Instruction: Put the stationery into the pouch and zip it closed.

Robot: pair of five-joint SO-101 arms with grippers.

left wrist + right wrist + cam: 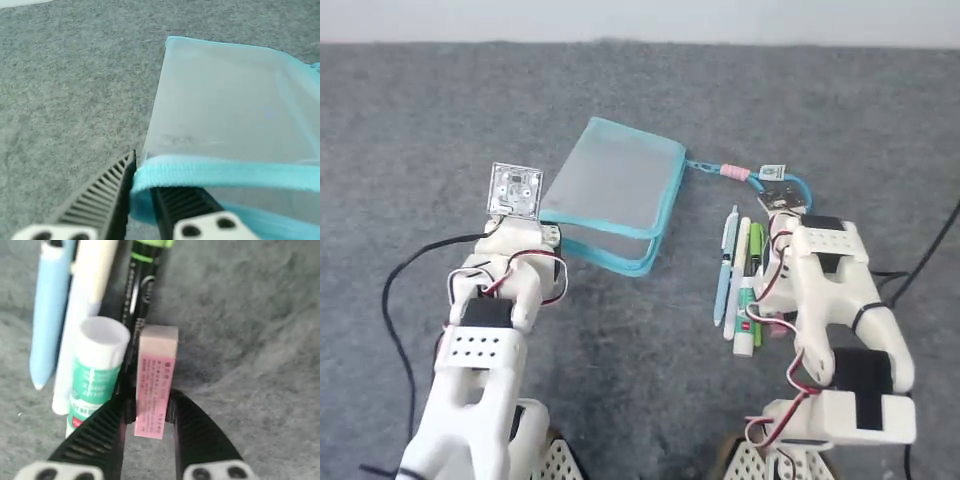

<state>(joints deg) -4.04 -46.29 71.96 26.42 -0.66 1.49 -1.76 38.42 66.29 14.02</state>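
On the grey tabletop [420, 120], ahead of the left arm [485, 340]: translucent pouch [615, 190] with blue trim, lying flat, zip side turned toward the arms and parted. Near corner of its blue zip edge [200, 172] caught between the left jaws, pinched tight. Off the pouch's far corner on the right: zip cord with a pink bead [733, 172], trailing toward the right arm [830, 290].

Beside the pouch but apart from it, just in front of the right arm: stationery laid side by side in a close row. Blue pen [50, 315], then white pen [85, 300], then green-and-black marker [142, 285], with a glue stick [95, 375] at the near end. Pink eraser [154, 380] just beside the glue stick and against the marker. Right jaws set either side of the eraser, pinching it across its narrow faces.
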